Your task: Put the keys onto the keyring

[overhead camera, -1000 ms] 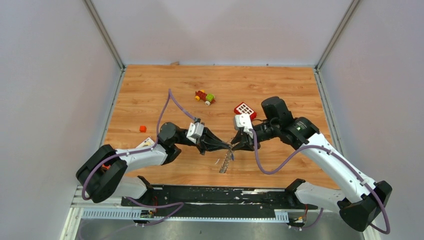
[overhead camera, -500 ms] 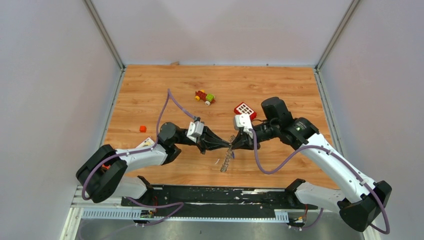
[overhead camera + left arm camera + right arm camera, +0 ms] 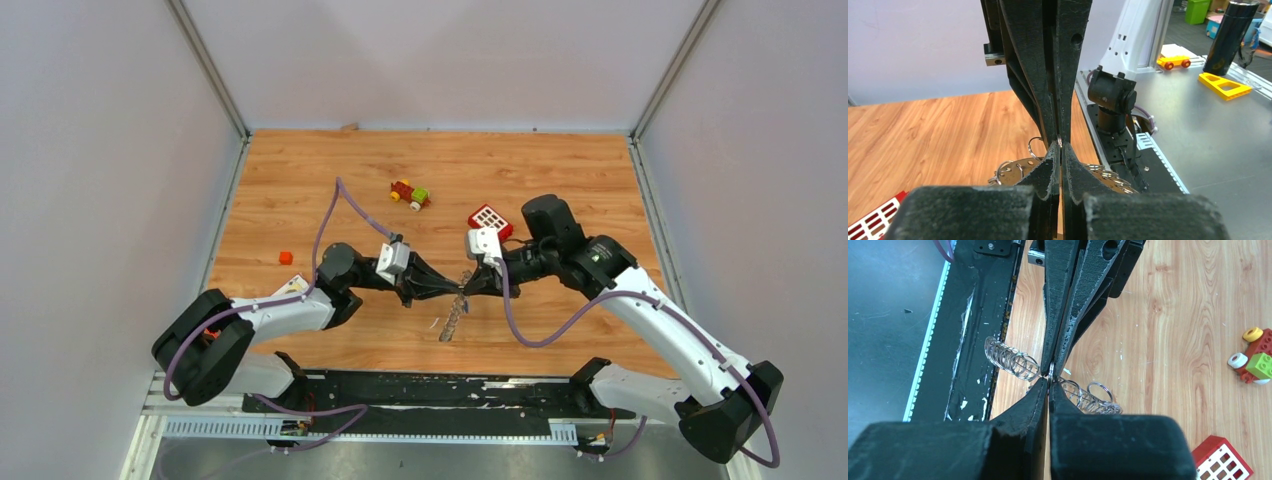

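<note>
The left arm runs low from its base at the near edge, forearm slanting right and slightly away, wrist level, so the left hand (image 3: 458,291) points right at the keyring (image 3: 452,318). Its fingers are pressed together, and their tips pinch the keyring's upper rim.

The right arm rises from its base at the near right and folds at an elbow that sits beyond and to the right of the keyring. Its forearm then comes back leftward and down. The right hand (image 3: 468,288) points left, nose to nose with the left hand, and the two tips touch at the same spot on the rim. Its fingers are also pressed together. A glint of metal shows where the tips meet, and the right hand has some of it caught.

The keyring is held in the air above the tabletop (image 3: 560,170), tilted, with its top at the hands and its foot nearer the arm bases. In both wrist views its silver loops fan out to either side just below the joined tips. The two loose keys are too small to pick out with certainty.

A red block (image 3: 490,219) with white squares lies beyond the keyring to the right, just past the right wrist. A small red, yellow and green toy (image 3: 410,193) lies farther beyond the keyring to the left. A tiny orange cube (image 3: 285,257) sits well to the left of the keyring, beyond the left forearm.
</note>
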Motion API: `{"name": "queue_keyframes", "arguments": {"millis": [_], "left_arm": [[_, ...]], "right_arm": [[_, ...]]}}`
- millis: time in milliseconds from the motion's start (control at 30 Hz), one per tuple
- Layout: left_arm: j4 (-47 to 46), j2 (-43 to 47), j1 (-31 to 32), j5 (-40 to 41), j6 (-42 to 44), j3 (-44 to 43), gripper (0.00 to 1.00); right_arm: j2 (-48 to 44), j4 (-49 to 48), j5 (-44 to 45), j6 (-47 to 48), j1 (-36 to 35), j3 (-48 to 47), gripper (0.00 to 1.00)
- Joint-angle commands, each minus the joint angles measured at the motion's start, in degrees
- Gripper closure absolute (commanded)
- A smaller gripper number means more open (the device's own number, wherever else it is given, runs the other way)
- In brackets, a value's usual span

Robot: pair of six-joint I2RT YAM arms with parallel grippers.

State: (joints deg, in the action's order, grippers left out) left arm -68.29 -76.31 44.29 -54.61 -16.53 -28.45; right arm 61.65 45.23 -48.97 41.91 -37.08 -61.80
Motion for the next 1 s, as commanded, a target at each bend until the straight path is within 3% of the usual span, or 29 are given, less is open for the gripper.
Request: {"name": "queue_keyframes", "arguments": {"millis": [0, 133, 300, 967], "left_arm": [[7.9, 0.9, -0.3, -0.7, 6.5, -2.7, 0.92], [19.1, 2.7, -0.3, 1.3, 12.7, -5.6, 0.76], [27.6, 3.8, -0.3, 1.1, 17.8, -8.9, 0.67], [23.6, 1.7, -0.2, 1.5, 14.9, -9.2, 0.67]], "right_arm": [[-1.4, 1.1, 4.1, 1.6, -0.2, -2.0, 1.0], [0.2, 5.5, 8.6, 2.6, -1.3, -4.5, 1.0], [2.4, 8.5, 11.9, 2.3, -2.3, -7.1, 1.0], [9.2, 13.6, 14.2, 0.7, -3.3, -14.7, 1.0]]}}
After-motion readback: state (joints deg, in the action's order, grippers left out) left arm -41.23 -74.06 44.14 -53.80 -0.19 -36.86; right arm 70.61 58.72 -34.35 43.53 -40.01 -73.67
